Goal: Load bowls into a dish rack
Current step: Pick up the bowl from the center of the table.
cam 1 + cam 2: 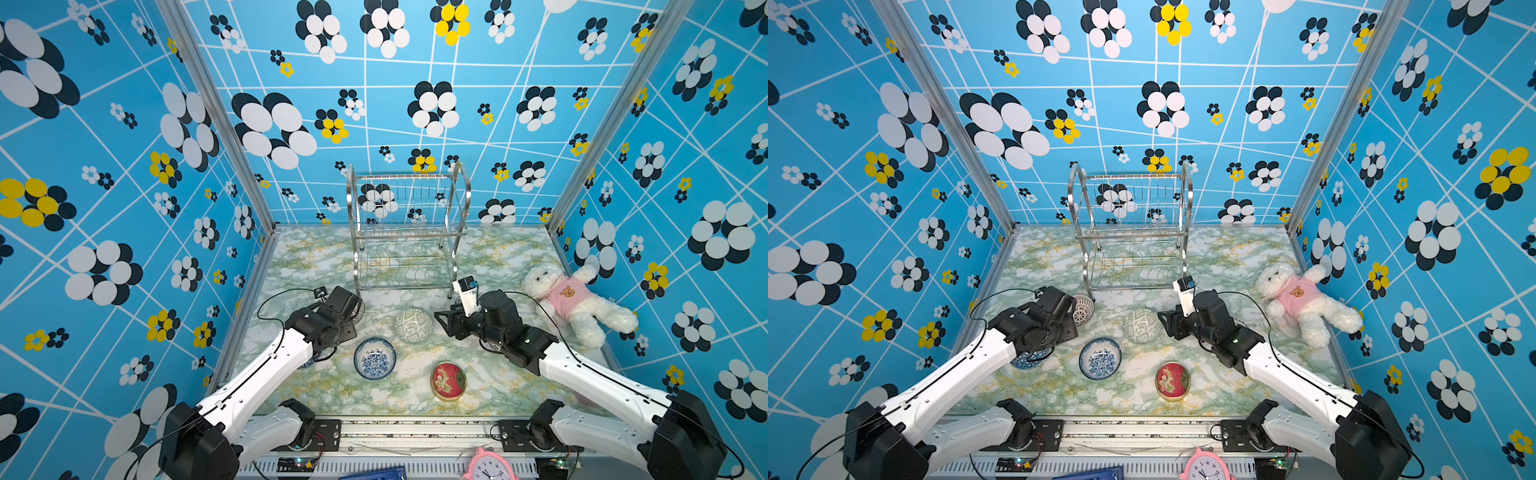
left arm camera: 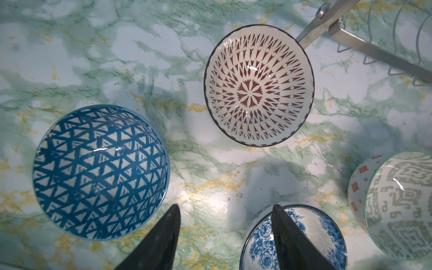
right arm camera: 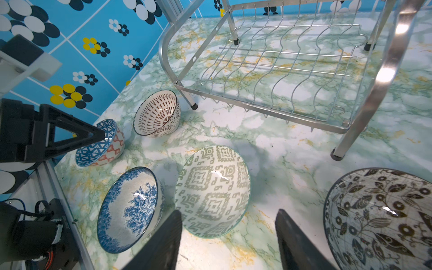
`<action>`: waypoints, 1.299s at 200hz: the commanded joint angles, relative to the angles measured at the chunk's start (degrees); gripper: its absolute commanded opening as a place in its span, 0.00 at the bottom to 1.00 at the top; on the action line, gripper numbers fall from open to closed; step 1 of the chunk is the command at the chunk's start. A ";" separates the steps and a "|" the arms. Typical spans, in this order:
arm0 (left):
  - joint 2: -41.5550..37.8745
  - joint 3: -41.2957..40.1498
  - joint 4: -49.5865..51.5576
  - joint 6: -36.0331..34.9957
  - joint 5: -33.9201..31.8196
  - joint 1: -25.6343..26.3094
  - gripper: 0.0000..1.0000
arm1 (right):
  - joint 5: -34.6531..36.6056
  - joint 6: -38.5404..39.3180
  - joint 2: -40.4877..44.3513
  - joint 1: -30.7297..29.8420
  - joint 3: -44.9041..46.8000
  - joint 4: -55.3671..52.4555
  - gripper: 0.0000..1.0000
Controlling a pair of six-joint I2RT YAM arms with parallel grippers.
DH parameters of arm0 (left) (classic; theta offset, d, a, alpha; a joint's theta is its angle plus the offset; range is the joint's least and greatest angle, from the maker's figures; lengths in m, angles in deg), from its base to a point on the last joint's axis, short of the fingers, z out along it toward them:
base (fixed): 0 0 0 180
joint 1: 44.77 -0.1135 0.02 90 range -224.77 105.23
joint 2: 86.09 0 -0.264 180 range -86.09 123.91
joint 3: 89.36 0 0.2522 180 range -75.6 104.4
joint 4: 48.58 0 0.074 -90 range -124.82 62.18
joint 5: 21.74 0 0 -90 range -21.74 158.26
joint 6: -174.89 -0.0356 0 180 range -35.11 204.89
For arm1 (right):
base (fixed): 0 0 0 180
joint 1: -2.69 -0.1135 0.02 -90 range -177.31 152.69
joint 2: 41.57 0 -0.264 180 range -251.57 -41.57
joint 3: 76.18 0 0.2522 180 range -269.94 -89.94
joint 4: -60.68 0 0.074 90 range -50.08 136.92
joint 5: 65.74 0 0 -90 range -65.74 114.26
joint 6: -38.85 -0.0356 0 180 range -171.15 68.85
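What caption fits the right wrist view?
Open right gripper facing the grey-patterned bowl, four other bowls nearby, empty dish rack beyond.

Black-patterned bowl (image 3: 378, 217) partly off-frame

Table (image 2: 70, 46): green-white marble with yellow veins.
Red-brown bowl (image 2: 258, 85): white, radiating dart pattern, dark rim, mouth open to the camera, standing alone.
Blue bowl (image 2: 100, 173): triangle lattice inside, pale blue rim, well apart from the red-brown bowl.
Floral bowl (image 2: 327, 238): blue roses on white, cut by the frame edge, partly hidden behind one jaw.
Grey-green bowl (image 2: 402, 205): maze pattern inside, red-orange squares on its outer wall, at the frame edge, near the floral bowl.
Rack (image 2: 374, 50): steel leg and wavy lower wires. The leg passes behind the red-brown bowl's rim; contact unclear.
Jaws: two black ribbed wedges, apart, table and part of the floral bowl between them.
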 commanded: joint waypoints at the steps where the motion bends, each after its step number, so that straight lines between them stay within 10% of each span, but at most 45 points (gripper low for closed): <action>1: 0.98 2.82 3.40 0.10 -1.74 0.39 0.65 | -0.15 2.38 -1.63 -1.75 -1.47 0.71 0.67; 124: -1.72 2.77 -2.89 -18.02 26.22 -14.85 0.72 | 11.70 19.72 -16.27 -18.00 -14.24 -14.63 0.61; 260: 1.92 8.26 -4.98 -26.99 30.46 -18.82 0.81 | 13.31 27.46 -29.50 -22.83 -27.87 -28.41 0.54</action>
